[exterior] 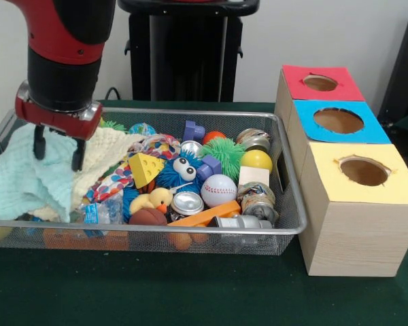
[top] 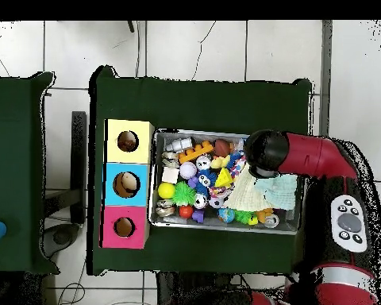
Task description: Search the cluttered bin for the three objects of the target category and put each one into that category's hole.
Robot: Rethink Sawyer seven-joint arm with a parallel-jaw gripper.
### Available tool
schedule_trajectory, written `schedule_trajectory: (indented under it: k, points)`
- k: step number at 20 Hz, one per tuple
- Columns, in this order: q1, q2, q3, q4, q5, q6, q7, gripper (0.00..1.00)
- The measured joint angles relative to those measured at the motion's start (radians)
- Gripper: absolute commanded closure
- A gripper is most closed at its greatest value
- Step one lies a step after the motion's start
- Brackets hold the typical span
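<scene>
The wire mesh bin (exterior: 190, 231) sits on the green table, full of toys. My gripper (exterior: 58, 151) is open at the bin's left end, its fingers (exterior: 77, 155) hanging just over the mint-green waffle cloth (exterior: 20, 180). The cream waffle cloth (exterior: 111, 148) lies beside it, partly under the mint one. The dotted cloth (exterior: 114, 180) shows between them and the toys. The yellow-topped box's hole (exterior: 364, 171) is at the right, nearest the camera. In the overhead view the arm's wrist (top: 265, 153) hides the gripper above the mint cloth (top: 282, 189) and the cream cloth (top: 245, 196).
The blue-topped box (exterior: 338, 121) and the red-topped box (exterior: 319, 83) stand behind the yellow one. The bin also holds a fuzzy blue toy with eyes (exterior: 183, 168), a baseball (exterior: 219, 190), a cheese wedge (exterior: 145, 170), a rubber duck (exterior: 155, 199) and several balls and tins.
</scene>
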Motion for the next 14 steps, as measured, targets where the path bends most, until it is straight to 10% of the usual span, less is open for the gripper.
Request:
schedule_trajectory:
  k: [14]
  points:
    - [-0.001, -0.121, 0.023, 0.162, 0.046, 0.032, 0.0, 0.0]
